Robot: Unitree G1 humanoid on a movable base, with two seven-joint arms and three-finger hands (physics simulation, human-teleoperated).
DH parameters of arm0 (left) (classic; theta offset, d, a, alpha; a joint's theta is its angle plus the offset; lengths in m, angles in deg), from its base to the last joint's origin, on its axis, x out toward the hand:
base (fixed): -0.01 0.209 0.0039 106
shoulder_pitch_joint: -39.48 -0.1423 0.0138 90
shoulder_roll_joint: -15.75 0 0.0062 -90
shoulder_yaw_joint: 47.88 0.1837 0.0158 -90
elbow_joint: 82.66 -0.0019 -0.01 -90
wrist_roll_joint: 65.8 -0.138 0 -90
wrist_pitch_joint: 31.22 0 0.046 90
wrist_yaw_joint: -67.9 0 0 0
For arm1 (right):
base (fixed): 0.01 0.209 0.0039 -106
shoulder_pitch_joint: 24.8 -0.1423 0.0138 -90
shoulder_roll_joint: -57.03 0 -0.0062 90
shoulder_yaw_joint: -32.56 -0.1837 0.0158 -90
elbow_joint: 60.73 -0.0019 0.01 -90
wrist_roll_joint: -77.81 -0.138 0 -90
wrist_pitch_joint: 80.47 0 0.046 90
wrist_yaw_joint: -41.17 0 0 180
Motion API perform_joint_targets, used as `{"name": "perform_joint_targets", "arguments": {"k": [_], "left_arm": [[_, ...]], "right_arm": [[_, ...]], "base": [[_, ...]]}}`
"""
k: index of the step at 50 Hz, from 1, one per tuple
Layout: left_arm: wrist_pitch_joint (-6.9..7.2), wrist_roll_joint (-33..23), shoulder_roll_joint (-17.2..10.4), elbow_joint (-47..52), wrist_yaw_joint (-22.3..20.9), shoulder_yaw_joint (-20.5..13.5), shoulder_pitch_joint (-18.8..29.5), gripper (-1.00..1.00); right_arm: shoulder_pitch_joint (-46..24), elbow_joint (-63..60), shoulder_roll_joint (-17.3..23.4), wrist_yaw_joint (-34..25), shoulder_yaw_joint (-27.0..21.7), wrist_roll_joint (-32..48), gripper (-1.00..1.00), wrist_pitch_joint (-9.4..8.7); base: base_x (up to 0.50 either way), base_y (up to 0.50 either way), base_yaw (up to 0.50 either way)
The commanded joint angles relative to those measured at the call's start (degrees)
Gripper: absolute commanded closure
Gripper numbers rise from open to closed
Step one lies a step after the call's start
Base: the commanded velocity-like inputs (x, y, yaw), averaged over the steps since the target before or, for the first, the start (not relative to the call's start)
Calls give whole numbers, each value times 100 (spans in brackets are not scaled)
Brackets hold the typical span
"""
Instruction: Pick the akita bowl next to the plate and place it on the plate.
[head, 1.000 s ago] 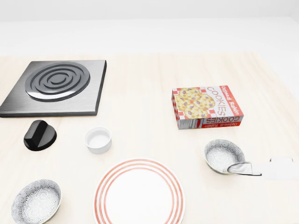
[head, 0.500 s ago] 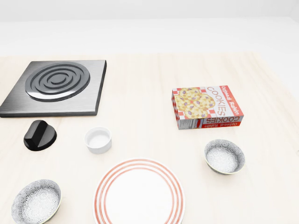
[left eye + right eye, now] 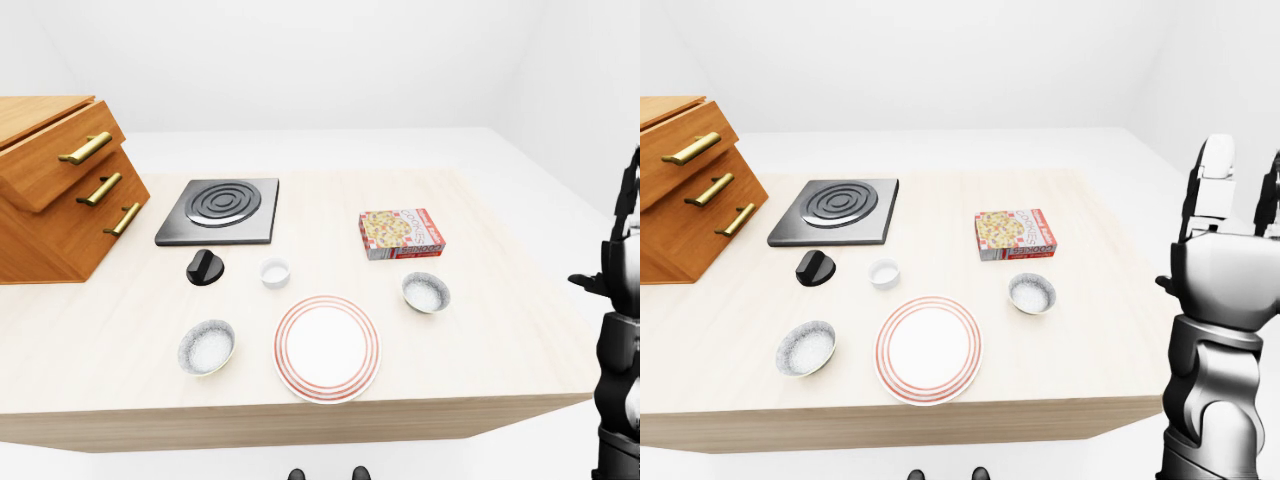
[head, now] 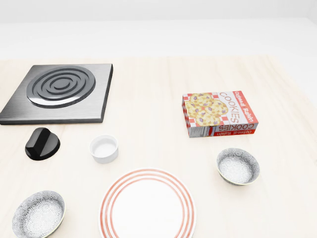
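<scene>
The red-ringed white plate (image 4: 147, 206) lies at the bottom middle of the head view with nothing on it. One grey patterned akita bowl (image 4: 238, 166) stands upright to its right, and a second akita bowl (image 4: 38, 214) stands at the bottom left. Both bowls are apart from the plate. My right hand (image 3: 1240, 190) is raised at the right edge of the right-eye view, off the table's side, with its fingers (image 3: 1215, 170) spread upward and nothing in them. It is well to the right of the right bowl. My left hand does not show.
A cookies box (image 4: 219, 114) lies above the right bowl. A small white cup (image 4: 104, 148), a black knob (image 4: 42, 143) and a stove burner (image 4: 59, 91) are at the left. A wooden drawer cabinet (image 3: 55, 185) stands at the table's far left.
One second ago my right hand's fingertips were at the right bowl's rim in the head view. The hand has since withdrawn to the right, out of that view, and the bowl stays in place.
</scene>
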Motion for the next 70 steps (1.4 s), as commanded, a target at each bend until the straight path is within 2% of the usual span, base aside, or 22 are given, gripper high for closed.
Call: {"name": "perform_joint_targets", "arguments": {"k": [1, 11, 22, 30, 43, 61, 70], "left_arm": [[0, 30, 0, -63, -26, 63, 28, -100], [0, 11, 25, 28, 28, 42, -19, -100], [0, -55, 57, 56, 45, 25, -9, -100], [0, -43, 57, -77, -31, 92, 56, -100], [0, -27, 54, -131, -42, 152, 96, -100], [0, -42, 85, -122, -40, 175, 102, -100], [0, -37, 84, -112, -40, 150, 73, -100]], "right_arm": [[-196, 586, 81, 861, 529, 881, -100, 0], [-367, 1041, -21, 1309, 1018, 1180, -100, 0], [-539, 1392, -220, 1309, 1593, 1521, -100, 0], [-695, 1934, -314, 1309, 1854, 1462, -100, 0], [-826, 2847, -189, 1309, 1991, 1192, -100, 0], [-525, 2837, -246, 1309, 2061, 1238, -100, 0], [-389, 2953, -357, 1309, 2268, 1448, -100, 0]], "base": [[0, 0, 0], [0, 0, 0], [0, 0, 0], [0, 0, 0], [0, 0, 0], [0, 0, 0], [0, 0, 0]]}}
